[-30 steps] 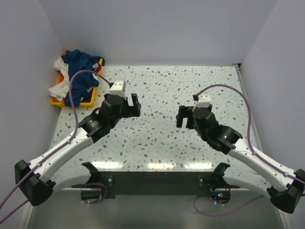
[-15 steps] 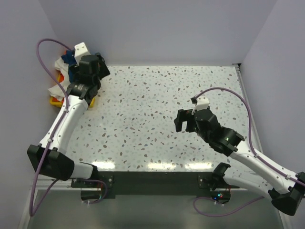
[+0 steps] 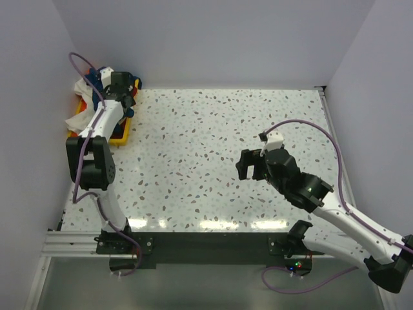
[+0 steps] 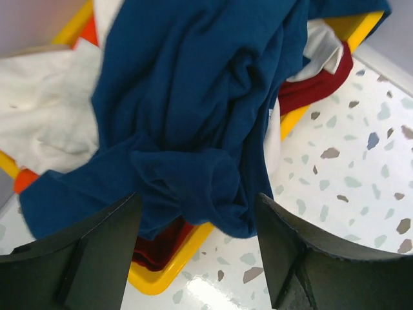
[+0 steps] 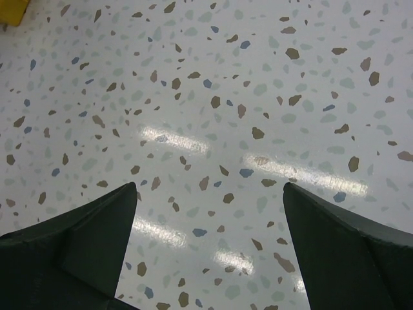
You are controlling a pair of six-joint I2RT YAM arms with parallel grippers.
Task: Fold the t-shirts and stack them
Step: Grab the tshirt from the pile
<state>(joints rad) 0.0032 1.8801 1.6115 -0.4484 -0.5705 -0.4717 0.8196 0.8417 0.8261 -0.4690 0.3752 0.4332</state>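
The t-shirts lie crumpled in a heap in a yellow tray (image 3: 120,135) at the table's back left. A navy blue shirt (image 4: 193,97) is on top, with a white one (image 4: 45,116) to its left and a dark red one (image 4: 316,84) under it. In the top view the navy shirt (image 3: 97,77) and the white shirt (image 3: 79,117) show beside my left arm. My left gripper (image 3: 124,90) is open and hangs just above the navy shirt's lower fold (image 4: 197,258), holding nothing. My right gripper (image 3: 248,169) is open and empty over bare table (image 5: 210,245).
The tray's near rim (image 4: 168,265) lies between my left fingers. White walls close in the left, back and right sides. The speckled table (image 3: 213,129) spreads between the two grippers. A yellow tray corner (image 5: 11,10) shows at the right wrist view's top left.
My left arm has swung from mid-table out to the back left and now reaches over the tray. The right arm has barely moved.
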